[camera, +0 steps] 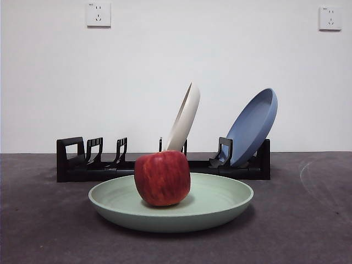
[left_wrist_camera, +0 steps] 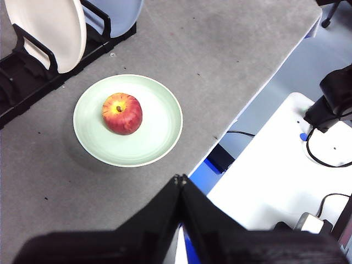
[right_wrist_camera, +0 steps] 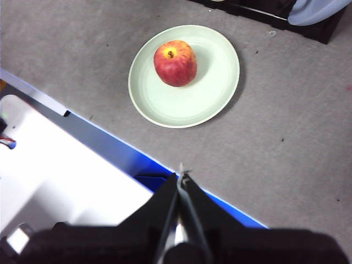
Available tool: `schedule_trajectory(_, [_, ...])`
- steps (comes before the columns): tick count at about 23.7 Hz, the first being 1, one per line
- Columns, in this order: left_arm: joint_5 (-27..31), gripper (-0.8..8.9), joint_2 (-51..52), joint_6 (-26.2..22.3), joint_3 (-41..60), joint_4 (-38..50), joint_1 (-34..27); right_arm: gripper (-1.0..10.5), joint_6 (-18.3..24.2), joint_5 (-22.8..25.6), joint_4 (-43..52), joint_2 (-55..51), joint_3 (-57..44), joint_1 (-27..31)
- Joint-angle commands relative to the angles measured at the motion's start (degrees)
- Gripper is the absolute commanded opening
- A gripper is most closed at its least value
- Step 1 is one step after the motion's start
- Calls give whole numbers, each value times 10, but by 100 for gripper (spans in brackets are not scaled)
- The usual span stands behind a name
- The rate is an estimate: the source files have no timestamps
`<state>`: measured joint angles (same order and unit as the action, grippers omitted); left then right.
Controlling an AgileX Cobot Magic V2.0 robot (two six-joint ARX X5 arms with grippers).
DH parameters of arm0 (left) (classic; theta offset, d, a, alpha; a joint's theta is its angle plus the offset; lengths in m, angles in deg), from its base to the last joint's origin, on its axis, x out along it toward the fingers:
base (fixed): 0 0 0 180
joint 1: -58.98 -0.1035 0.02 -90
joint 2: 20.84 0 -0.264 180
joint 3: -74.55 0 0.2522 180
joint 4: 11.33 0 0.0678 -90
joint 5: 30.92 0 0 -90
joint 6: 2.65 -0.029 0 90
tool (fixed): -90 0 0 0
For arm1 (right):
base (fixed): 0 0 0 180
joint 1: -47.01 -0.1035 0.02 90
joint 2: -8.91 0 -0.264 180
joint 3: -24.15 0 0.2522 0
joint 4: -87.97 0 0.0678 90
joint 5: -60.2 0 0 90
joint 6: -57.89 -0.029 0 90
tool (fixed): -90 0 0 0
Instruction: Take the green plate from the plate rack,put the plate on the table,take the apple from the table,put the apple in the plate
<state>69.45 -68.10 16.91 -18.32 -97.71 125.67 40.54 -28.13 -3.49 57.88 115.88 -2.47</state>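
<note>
The green plate [camera: 220,201] lies flat on the dark grey table [camera: 308,220] in front of the black plate rack [camera: 74,162]. The red apple [camera: 163,177] sits in the plate, left of its middle. Plate [left_wrist_camera: 154,137] and apple [left_wrist_camera: 122,113] also show in the left wrist view, and plate [right_wrist_camera: 214,82] and apple [right_wrist_camera: 175,62] in the right wrist view. My left gripper [left_wrist_camera: 180,181] is shut and empty, high above the table's edge. My right gripper [right_wrist_camera: 180,179] is shut and empty, also high over the edge. Neither arm shows in the front view.
A cream-white plate [camera: 185,116] and a blue plate [camera: 253,126] stand tilted in the rack. The table's edge [left_wrist_camera: 231,124] drops to a white bench with cables [left_wrist_camera: 324,137] and blue framing.
</note>
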Motion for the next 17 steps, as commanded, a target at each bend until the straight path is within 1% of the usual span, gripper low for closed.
schedule_trajectory(1, [2,-3,0,-1,3,2,0,2,-5,14,-13,0,-4,0])
schedule_trajectory(6, [2,-3,-9,-1,3,2,0,2,-5,28,-14,0,-4,0])
schedule_trajectory(10, [2,-3,-10,-1,3,3,-7,2,-5,50,-14,0,-4,0])
schedule_trajectory(14, [-10,-3,-8,2,3,3,-62,2,-5,67,-14,4,-4,0])
schedule_trajectory(17, [-45,-3,-8,-5,4,10,-134,2,-5,70,-13,4,-4,0])
